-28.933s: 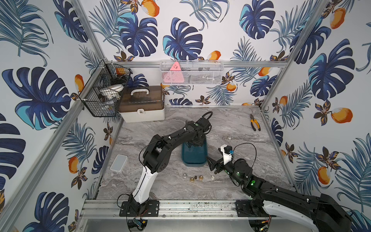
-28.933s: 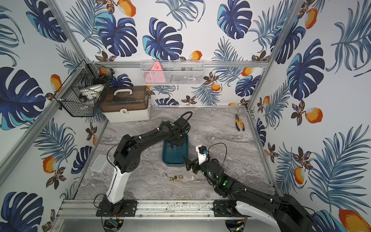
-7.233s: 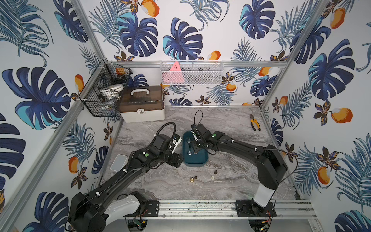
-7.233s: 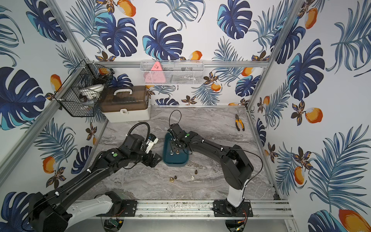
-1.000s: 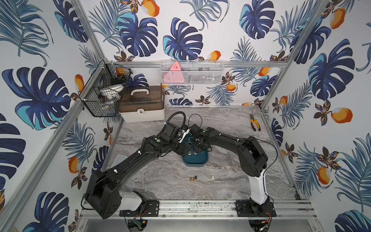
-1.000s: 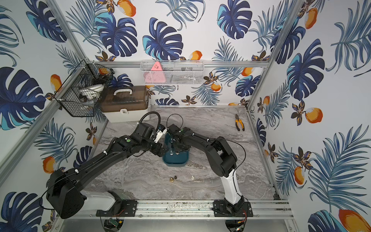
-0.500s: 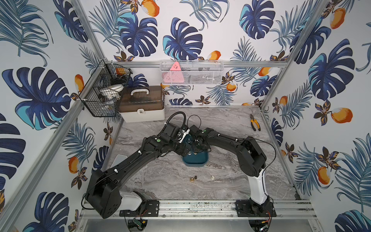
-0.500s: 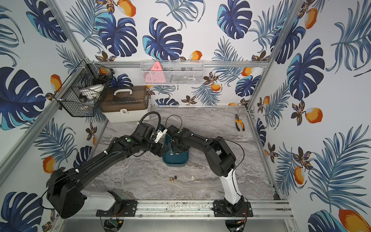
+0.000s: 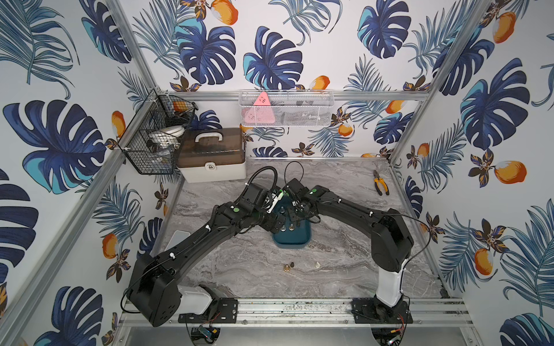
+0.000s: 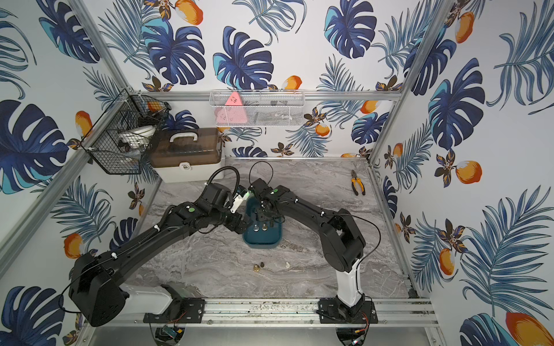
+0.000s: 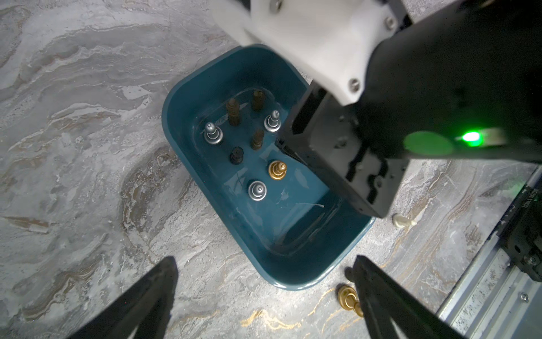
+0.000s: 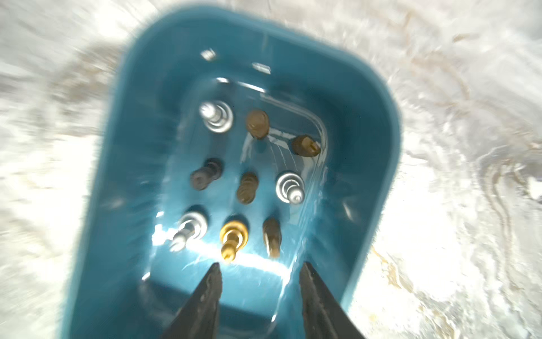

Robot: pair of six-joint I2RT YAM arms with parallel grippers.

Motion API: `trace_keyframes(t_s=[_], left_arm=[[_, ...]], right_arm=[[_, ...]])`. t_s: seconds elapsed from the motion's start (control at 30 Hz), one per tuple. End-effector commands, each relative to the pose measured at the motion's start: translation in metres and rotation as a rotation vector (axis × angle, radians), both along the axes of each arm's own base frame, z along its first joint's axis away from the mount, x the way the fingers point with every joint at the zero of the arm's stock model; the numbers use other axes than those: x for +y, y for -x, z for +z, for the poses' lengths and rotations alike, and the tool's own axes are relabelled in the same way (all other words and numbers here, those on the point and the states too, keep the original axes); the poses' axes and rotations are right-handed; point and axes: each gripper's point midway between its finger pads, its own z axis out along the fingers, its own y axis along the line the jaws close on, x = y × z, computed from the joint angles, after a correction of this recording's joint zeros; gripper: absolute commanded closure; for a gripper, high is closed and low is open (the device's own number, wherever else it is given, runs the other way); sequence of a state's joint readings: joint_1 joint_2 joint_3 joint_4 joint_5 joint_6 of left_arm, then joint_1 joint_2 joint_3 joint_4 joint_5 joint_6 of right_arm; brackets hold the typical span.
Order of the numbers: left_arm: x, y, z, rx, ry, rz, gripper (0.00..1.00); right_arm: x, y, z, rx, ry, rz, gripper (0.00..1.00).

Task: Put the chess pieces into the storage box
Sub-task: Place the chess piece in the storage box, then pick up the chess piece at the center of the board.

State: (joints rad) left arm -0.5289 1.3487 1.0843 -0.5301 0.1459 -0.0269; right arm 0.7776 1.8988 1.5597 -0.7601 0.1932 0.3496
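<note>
In the left wrist view we are seeing the left gripper (image 11: 265,259) spread wide and empty, the storage box (image 11: 190,97) showing between its fingers (image 11: 152,293) on the marble table (image 11: 73,146); eight chess pieces (image 11: 213,133) are standing inside, the right arm (image 11: 454,73) is hiding one side of the box, and a golden piece (image 11: 347,296) and a white piece (image 11: 402,220) are resting outside it. In the blurred right wrist view we are counting nine pieces in the box; the right gripper (image 12: 260,265) is hanging over one end, jaws parted and empty. In both top views the arms are covering much of the box; only here are we seeing the white case (image 9: 214,172) at the back; a dark piece (image 9: 291,264) is sitting just beside the golden one.
</note>
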Motion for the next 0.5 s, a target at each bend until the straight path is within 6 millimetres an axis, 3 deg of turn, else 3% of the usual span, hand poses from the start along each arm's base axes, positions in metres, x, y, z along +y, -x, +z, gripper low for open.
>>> trace_keyframes(t_s=[0.0,0.2,0.37,0.47], left_arm=[[-0.001,-0.002,0.007,-0.018,0.030,0.004,0.04],[-0.006,-0.006,0.021,-0.038,0.121,0.038,0.07],[-0.002,-0.002,0.021,-0.021,0.133,0.133,0.15],[0.000,0.013,0.016,-0.019,0.065,0.147,0.16]], right_arm=[[-0.005,0.005,0.022,-0.024,-0.050,-0.014,0.52],[-0.016,0.006,0.055,-0.147,-0.208,-0.020,0.50],[-0.020,0.020,0.075,-0.246,-0.360,0.027,0.48],[-0.027,0.037,0.065,-0.268,-0.413,0.058,0.45]])
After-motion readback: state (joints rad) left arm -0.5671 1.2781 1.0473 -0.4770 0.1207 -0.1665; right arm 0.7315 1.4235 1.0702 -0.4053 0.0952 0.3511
